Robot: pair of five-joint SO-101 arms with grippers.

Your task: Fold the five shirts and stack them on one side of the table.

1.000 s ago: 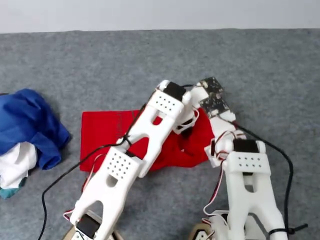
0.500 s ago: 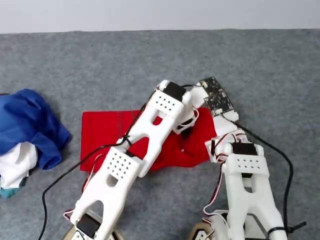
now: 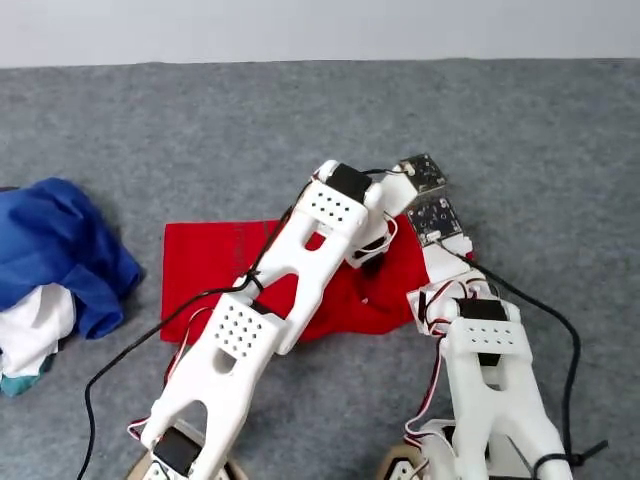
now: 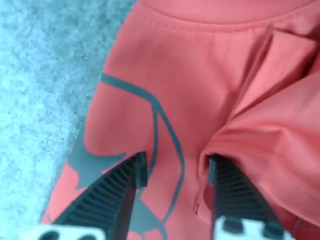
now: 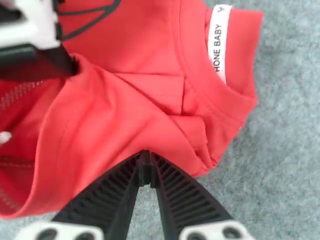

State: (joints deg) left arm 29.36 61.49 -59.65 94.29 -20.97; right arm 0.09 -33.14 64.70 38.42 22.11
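Hangs open left tool over red cotton shirt, fold beside one finger; holds right tool closed at collar-side hem.

Both arms are built from white plastic shells. On the left arm and the right arm, flat panels pierced with grids of small round holes are noted. Black motor blocks are fitted at the joints. Black cables are run alongside each arm, and thin red and white wires are recorded on the right arm. Dark circuit boards are mounted at its wrist. The left gripper and the right gripper are fitted with black ribbed fingers set in white mounts.
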